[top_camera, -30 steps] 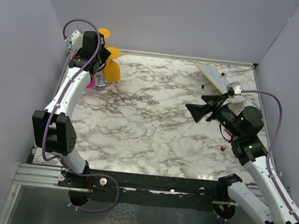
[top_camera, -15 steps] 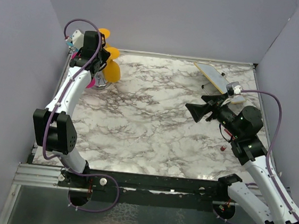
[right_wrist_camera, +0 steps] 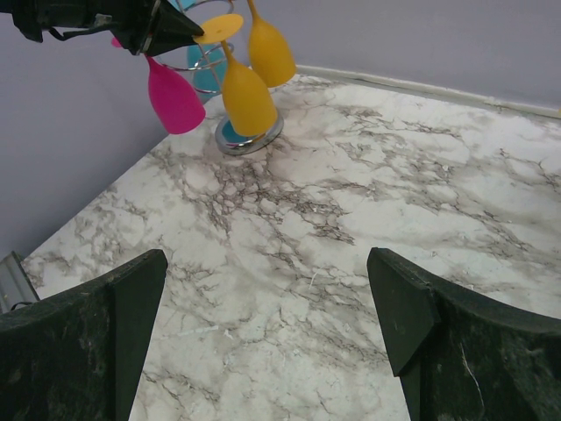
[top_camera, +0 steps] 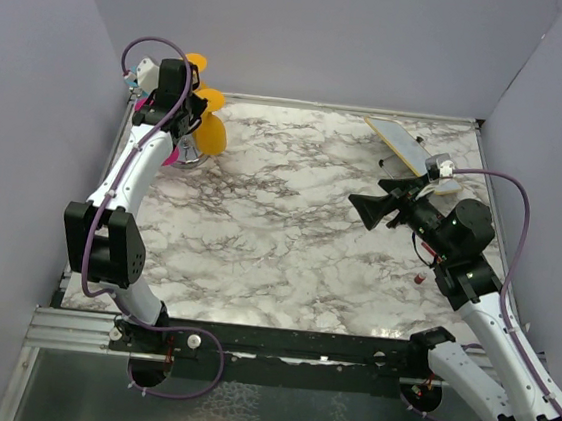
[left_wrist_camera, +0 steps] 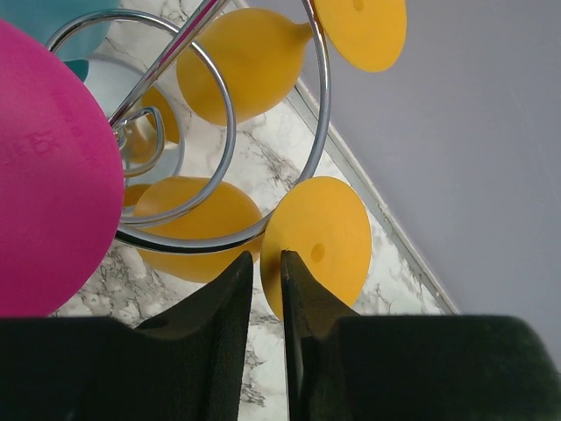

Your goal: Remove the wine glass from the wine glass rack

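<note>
The wine glass rack (left_wrist_camera: 230, 123), a silver wire stand on a round shiny base (right_wrist_camera: 254, 140), stands in the far left corner (top_camera: 188, 157). Upside-down glasses hang from it: two yellow, one pink (right_wrist_camera: 173, 96) and a teal one (right_wrist_camera: 207, 70). My left gripper (left_wrist_camera: 266, 265) is level with the flat foot (left_wrist_camera: 324, 237) of the nearer yellow wine glass (right_wrist_camera: 247, 98). Its jaws are narrowed to a slim gap, and the foot's rim lies in that gap with a sliver of marble still showing beside it. My right gripper (right_wrist_camera: 267, 259) hangs wide open and holds nothing, above the marble at mid right (top_camera: 359, 207).
The second yellow glass (right_wrist_camera: 270, 48) hangs behind the first. The pink glass (left_wrist_camera: 44, 175) is close on the left of my left fingers. A light grey flat board (top_camera: 399, 142) lies at the back right, with a small red item (top_camera: 420, 278) near the right arm. Grey walls close in three sides.
The left arm has barely shifted at the rack, and no glass has moved. The right arm has not moved.
</note>
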Available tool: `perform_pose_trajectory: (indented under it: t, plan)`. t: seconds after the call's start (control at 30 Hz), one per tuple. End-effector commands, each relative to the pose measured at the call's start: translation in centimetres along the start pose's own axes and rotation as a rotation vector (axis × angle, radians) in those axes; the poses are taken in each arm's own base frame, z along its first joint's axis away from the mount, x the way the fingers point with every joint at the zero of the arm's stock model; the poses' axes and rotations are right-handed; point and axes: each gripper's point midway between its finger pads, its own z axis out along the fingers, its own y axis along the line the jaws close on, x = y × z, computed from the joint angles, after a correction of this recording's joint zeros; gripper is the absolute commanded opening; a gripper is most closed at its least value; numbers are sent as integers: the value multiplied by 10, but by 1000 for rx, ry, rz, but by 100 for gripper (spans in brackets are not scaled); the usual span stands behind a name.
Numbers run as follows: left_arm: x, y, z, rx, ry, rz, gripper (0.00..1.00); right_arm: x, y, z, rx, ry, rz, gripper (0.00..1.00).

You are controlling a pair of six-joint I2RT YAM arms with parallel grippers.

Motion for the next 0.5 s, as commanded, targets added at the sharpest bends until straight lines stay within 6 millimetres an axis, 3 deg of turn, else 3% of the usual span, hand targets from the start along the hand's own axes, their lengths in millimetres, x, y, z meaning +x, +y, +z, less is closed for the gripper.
perform_pose_trajectory:
  t: [0.0, 0.47]
  plan:
    - [-11, -15, -8, 34, -31, -20, 21, -2, -2, 1, 9, -22, -13, 100]
    - [-15, -22, -16, 59, -32, -32, 7, -3, -2, 2, 7, -24, -11, 100]
